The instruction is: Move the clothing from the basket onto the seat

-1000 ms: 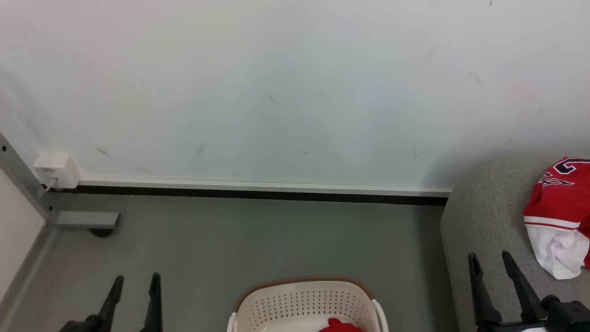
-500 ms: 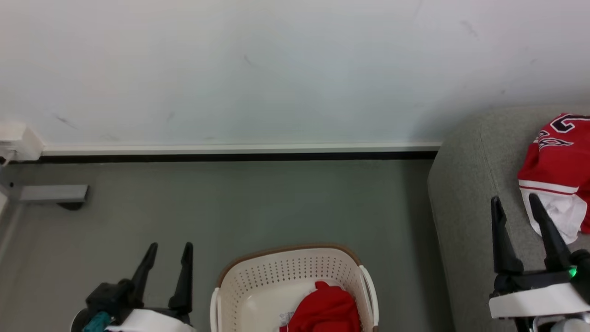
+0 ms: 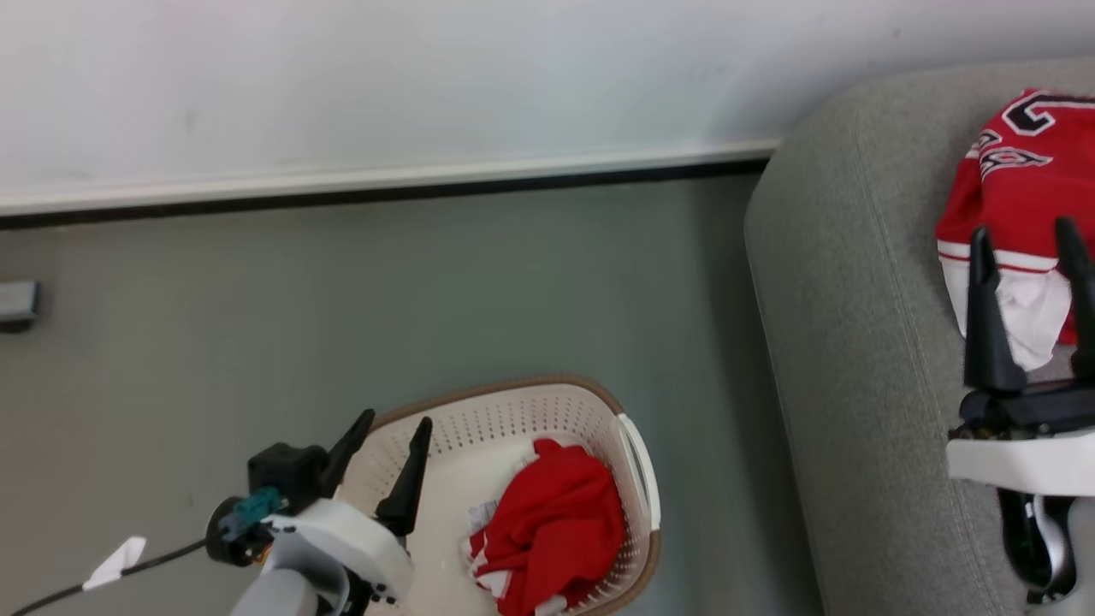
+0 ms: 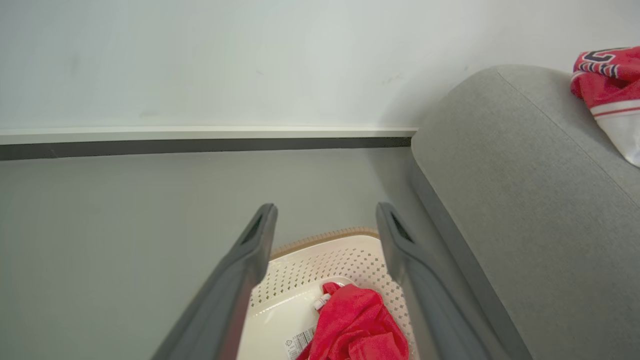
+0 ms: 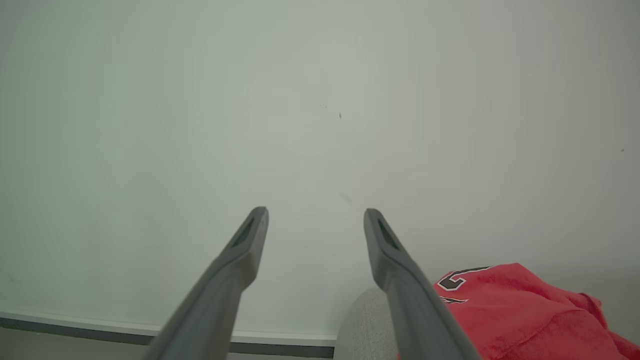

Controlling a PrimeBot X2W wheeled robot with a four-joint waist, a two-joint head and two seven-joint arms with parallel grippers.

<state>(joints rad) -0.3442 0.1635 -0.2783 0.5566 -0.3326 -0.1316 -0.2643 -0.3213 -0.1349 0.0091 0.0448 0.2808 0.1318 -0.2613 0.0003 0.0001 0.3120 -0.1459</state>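
Note:
A crumpled red garment (image 3: 552, 530) with white trim lies in the cream basket (image 3: 637, 466) on the floor; the left wrist view shows this garment (image 4: 357, 327) and the basket's perforated wall (image 4: 325, 262) between my fingers. My left gripper (image 3: 396, 423) is open at the basket's left rim, holding nothing. A second red garment (image 3: 1022, 175) with black-and-white numerals rests on the grey sofa (image 3: 855, 299) at the right, also visible in the right wrist view (image 5: 505, 315). My right gripper (image 3: 1024, 235) is open above the sofa, in front of that garment.
A pale wall (image 3: 428, 77) with a white-and-black baseboard (image 3: 385, 188) runs behind the grey floor (image 3: 257, 325). A grey bracket (image 3: 17, 301) sits at the far left. A cable with a white tag (image 3: 111, 560) trails from my left wrist.
The head camera has tilted down and turned, so the basket, sofa and both arms show more fully. My left gripper now sits at the basket's left rim. Both grippers stay open.

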